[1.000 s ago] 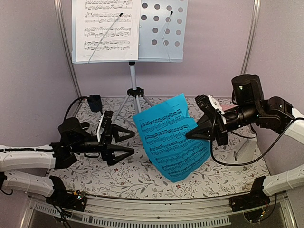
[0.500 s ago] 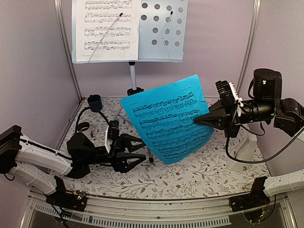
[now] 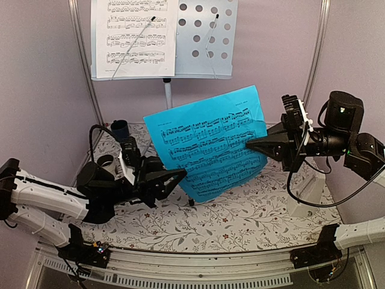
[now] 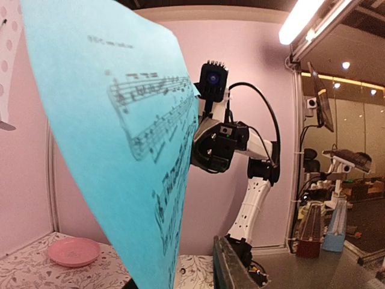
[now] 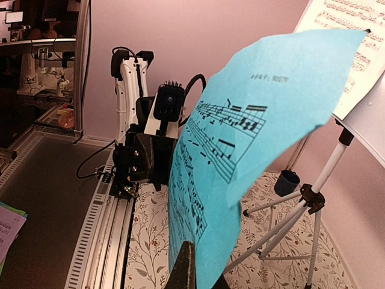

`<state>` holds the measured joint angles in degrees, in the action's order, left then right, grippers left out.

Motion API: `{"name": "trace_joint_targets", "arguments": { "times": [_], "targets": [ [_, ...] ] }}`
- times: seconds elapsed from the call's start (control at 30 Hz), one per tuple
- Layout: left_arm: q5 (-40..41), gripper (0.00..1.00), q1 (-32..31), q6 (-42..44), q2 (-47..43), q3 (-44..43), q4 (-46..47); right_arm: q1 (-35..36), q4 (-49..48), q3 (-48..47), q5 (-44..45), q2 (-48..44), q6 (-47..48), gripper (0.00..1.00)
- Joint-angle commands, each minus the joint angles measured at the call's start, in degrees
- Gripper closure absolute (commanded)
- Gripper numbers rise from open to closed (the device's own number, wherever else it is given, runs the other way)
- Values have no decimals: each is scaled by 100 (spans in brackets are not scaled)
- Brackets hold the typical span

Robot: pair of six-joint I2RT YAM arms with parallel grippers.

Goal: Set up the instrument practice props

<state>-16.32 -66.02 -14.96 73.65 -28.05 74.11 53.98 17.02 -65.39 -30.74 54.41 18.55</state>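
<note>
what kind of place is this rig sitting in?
Probably a robotics lab test cell, not a music room: plain partition walls on metal posts, a floral tablecloth, and shelves of other equipment outside it.

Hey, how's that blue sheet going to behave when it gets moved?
Probably floppy: the blue sheet curves though the right gripper pinches one edge. Likely very light, being thin paper. It may crease or tear if tugged.

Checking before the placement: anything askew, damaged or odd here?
Nothing is spilled or damaged. The one odd item is the blue music sheet. It hangs in mid-air, tilted and bowed, pinched at its right edge by the right gripper, with the left gripper at its lower left corner. The right half of the stand tray is bare.
</note>
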Motion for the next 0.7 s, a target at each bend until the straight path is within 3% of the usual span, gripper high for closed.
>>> {"name": "trace_joint_targets", "arguments": {
  "times": [0.0,0.07,0.17,0.37,0.47,0.53,0.67],
  "targets": [
    [606,84,-295,473,-194,-409,-669,-84,-830,256,54,-114,-502,100],
    [1103,100,-375,466,-267,-490,-811,-238,-1206,392,64,-125,-699,100],
    [1682,100,-392,348,-528,-750,-1202,-530,-1787,520,229,-66,-1140,89],
    [2619,100,-381,650,-1044,-2020,-3115,-1241,-2598,400,621,230,-2141,44],
    [3190,100,-345,738,-1044,-2759,-4090,-1452,-2642,89,958,484,-2453,29],
    [3513,100,-282,732,-941,-3462,-4849,-1605,-2635,-142,1144,631,-2614,23],
    [4004,100,-241,1021,-781,-4419,-5753,-1812,-2657,-717,1693,993,-3054,22]
  ]
}}
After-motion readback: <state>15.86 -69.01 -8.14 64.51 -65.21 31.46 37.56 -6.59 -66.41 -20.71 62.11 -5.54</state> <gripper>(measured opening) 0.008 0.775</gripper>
